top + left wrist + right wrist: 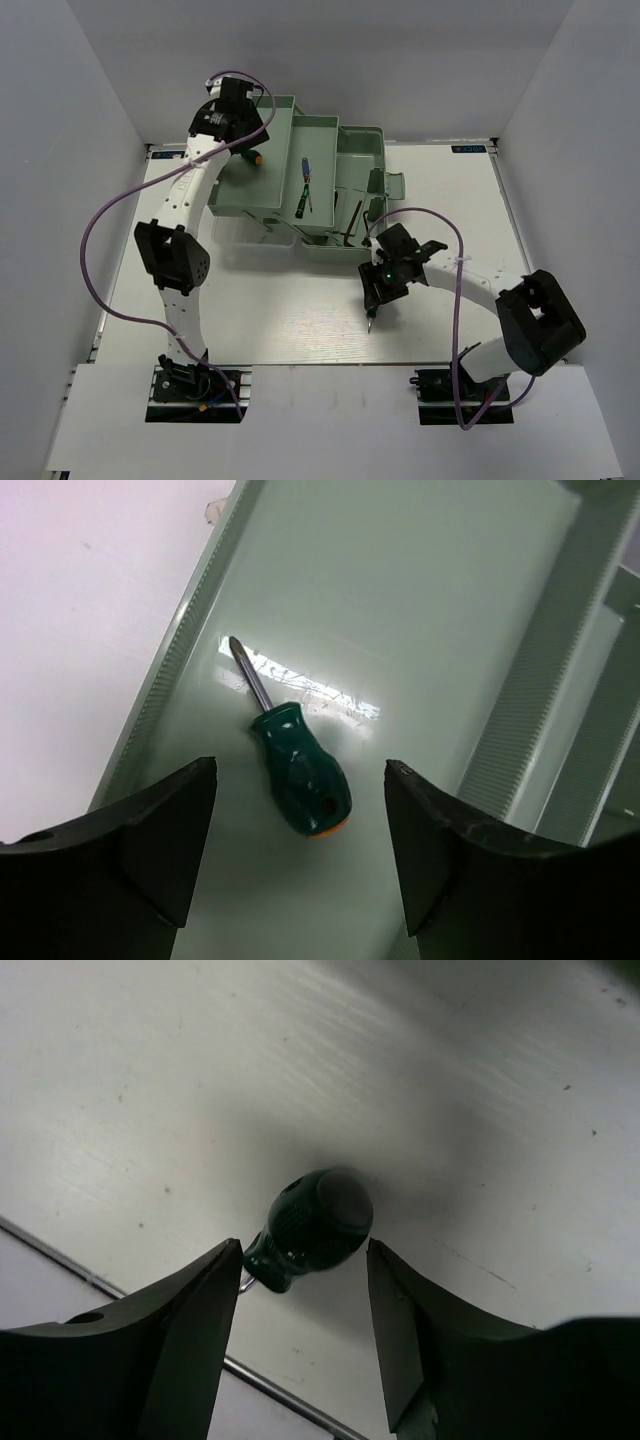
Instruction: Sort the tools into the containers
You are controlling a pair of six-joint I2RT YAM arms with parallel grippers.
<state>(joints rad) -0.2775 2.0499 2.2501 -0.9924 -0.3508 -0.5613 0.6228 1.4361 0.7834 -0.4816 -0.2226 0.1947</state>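
Left hand point(300, 768) apart over stubby screwdriver point(288, 745) lying flat in tray point(430, 600), tip slanting toward tray's side wall; right hand point(305, 1250) flanks second screwdriver point(322, 1215), seen butt-on, grip unclear.

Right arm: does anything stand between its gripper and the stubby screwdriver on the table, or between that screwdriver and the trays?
Nothing visible does. The stubby screwdriver sits between the fingers of the right gripper, and only open table surface lies between it and the toolbox trays. The near tray's rim must be cleared on the way in.
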